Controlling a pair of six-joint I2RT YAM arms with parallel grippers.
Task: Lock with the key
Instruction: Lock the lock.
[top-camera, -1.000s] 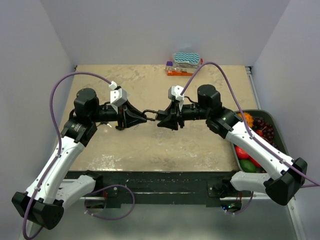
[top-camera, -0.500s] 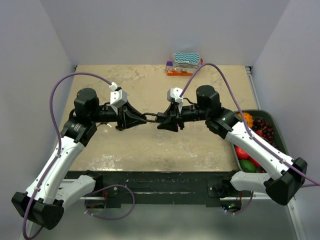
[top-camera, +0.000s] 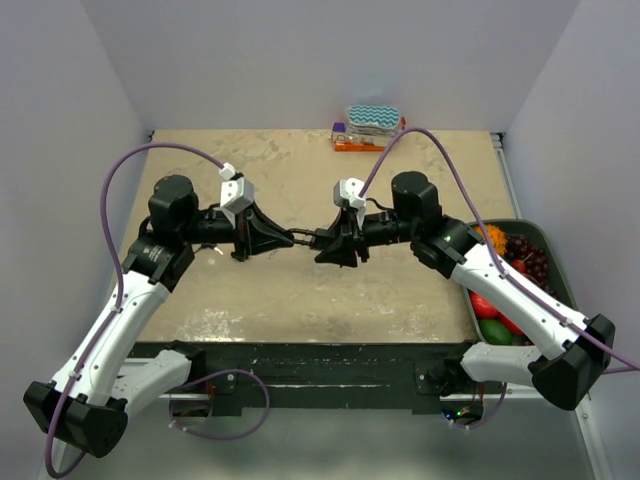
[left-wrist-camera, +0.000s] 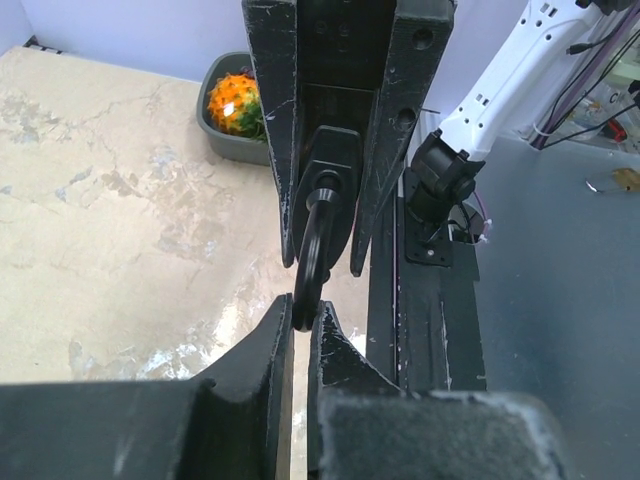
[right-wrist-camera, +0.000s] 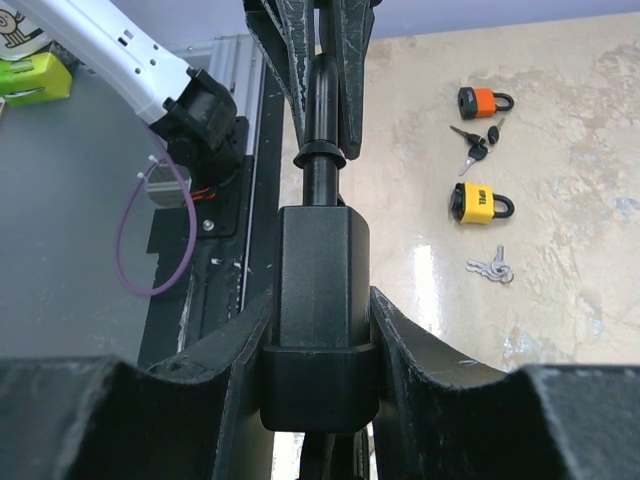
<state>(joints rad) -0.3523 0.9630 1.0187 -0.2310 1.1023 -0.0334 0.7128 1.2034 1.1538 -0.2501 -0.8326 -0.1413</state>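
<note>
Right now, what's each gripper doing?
Left gripper: closed on the shackle of the padlock.
Right gripper: closed on the padlock body.

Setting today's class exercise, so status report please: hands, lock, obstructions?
Left hand shut on shackle of black padlock. Right hand shut on its body. Keys lie on table, none in hand. Nothing blocking.

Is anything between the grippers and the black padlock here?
Nothing visible. The right gripper is clamped directly on the body of the black padlock, and the left gripper pinches its shackle with no gap.
</note>
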